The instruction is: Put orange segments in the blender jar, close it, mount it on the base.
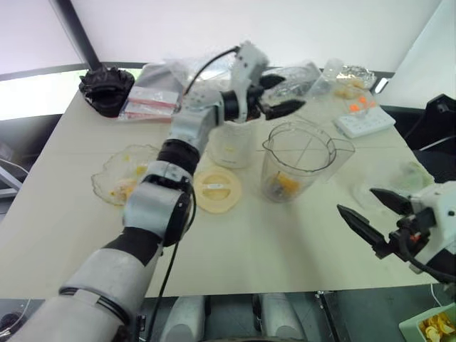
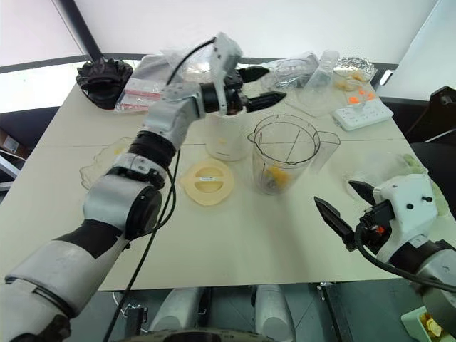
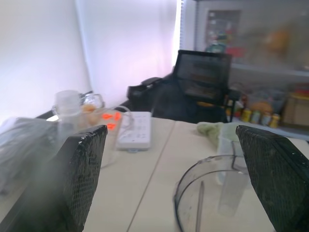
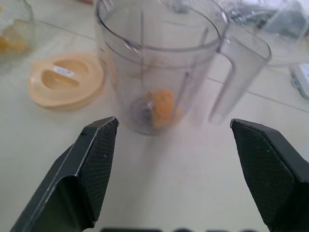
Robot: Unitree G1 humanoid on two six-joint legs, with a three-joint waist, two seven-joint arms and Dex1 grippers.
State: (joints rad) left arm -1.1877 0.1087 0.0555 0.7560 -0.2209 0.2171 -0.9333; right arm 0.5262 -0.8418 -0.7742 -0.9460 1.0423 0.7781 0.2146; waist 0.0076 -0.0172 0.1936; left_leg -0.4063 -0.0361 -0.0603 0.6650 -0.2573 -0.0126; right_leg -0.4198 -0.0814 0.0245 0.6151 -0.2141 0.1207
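My left claw (image 1: 279, 95) hangs wide open and empty just above the blender jar (image 1: 296, 160), so I reckon it's there for dropping fruit. Orange segments (image 4: 161, 107) sit at the jar's bottom, more in the glass dish (image 1: 121, 178). Right claw (image 2: 342, 206) is open too, held well above the bench's right side. The lid (image 1: 217, 189) lies beside the jar, the base (image 1: 231, 142) behind it. Plenty of room up front.

Clear blender jar (image 1: 296, 160) upright, lidless, orange segments (image 4: 163, 104) at bottom, cream base (image 1: 231, 144) just beside.
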